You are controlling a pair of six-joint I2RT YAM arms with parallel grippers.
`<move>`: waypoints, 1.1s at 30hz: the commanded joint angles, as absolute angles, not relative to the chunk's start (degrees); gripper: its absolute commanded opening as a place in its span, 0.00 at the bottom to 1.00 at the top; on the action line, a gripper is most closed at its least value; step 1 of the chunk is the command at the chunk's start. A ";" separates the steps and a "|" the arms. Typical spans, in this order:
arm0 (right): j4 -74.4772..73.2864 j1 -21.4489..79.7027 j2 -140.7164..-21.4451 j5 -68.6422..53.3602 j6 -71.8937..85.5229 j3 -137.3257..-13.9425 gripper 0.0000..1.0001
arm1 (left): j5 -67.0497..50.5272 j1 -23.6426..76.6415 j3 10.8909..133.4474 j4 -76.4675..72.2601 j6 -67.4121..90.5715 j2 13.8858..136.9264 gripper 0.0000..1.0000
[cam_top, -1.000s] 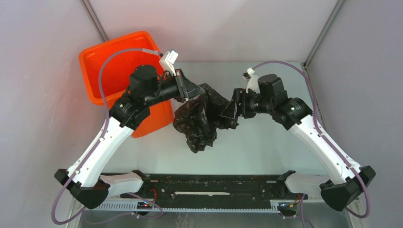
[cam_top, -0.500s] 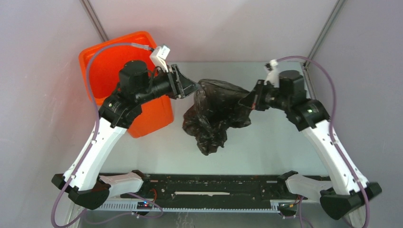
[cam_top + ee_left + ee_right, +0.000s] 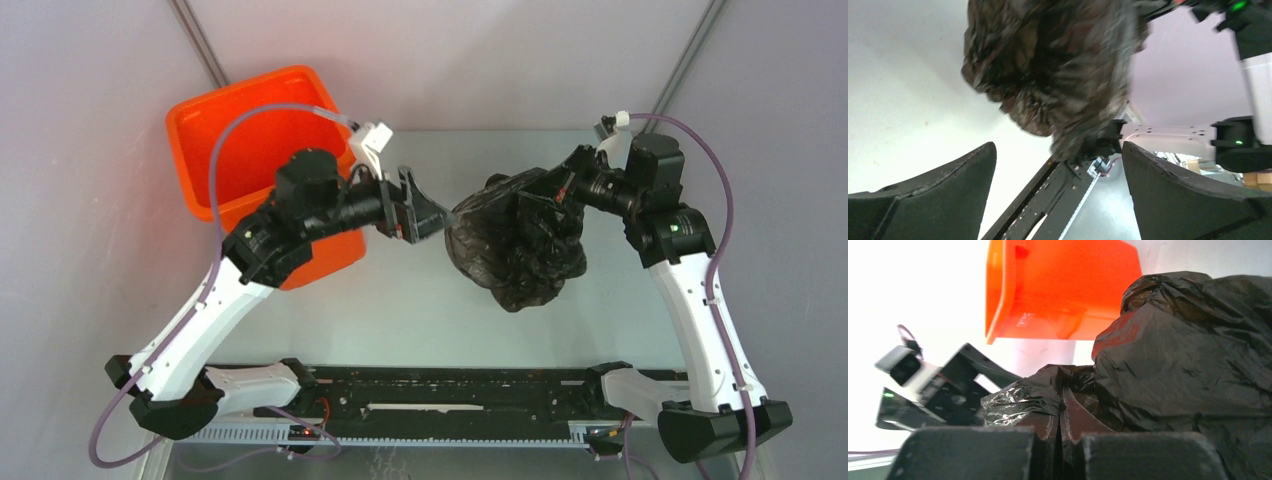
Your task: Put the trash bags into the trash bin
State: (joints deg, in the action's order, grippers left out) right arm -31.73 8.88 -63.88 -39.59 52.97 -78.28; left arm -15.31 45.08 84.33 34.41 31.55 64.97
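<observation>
The orange bin (image 3: 240, 140) stands at the table's (image 3: 400, 310) far left corner. The left arm crosses over its near side, and only bare orange shows inside where the arm does not cover it. The right wrist view (image 3: 1063, 285) shows small raised lettering on one wall, too small to read. Right of the bin, the left gripper (image 3: 435, 215) (image 3: 1058, 145) has its jaws spread wide, with nothing between them, just beside the bag's left edge. The black bag (image 3: 515, 245) (image 3: 1048, 65) (image 3: 1188, 350) hangs crumpled over the table, outside the bin and well apart from it. The right gripper (image 3: 560, 190) (image 3: 1060, 435) is pinched tight on a fold at its top.
</observation>
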 commanded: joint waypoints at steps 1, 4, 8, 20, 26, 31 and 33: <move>-25.76 7.17 -63.43 -42.31 61.68 -78.31 0.00 | -7.83 45.41 78.56 34.43 33.21 61.45 1.00; -26.39 5.84 -62.53 -40.52 64.61 -78.27 0.00 | -5.64 45.41 73.91 31.02 34.94 57.12 1.00; -25.68 4.82 -61.48 -38.71 69.54 -78.14 0.00 | -4.69 45.27 68.08 22.05 39.38 52.89 1.00; -19.42 4.31 -59.94 -29.95 82.13 -75.33 0.00 | -14.56 47.60 66.80 4.58 40.89 58.19 1.00; -18.20 4.61 -62.30 -29.19 83.74 -75.32 0.00 | -6.16 53.39 57.90 -4.76 36.79 54.05 1.00; -15.85 5.45 -62.86 -27.73 85.77 -75.33 0.00 | 2.93 56.75 55.18 -8.60 37.20 55.82 1.00; -15.01 6.06 -62.93 -27.43 86.38 -75.34 0.00 | 6.03 56.80 56.00 -8.63 40.57 58.73 1.00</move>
State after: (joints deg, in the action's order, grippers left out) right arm -19.62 5.06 -63.31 -29.15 83.77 -75.35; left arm -2.83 56.29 56.77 -3.22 38.61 55.31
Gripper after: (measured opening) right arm 0.007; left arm 0.996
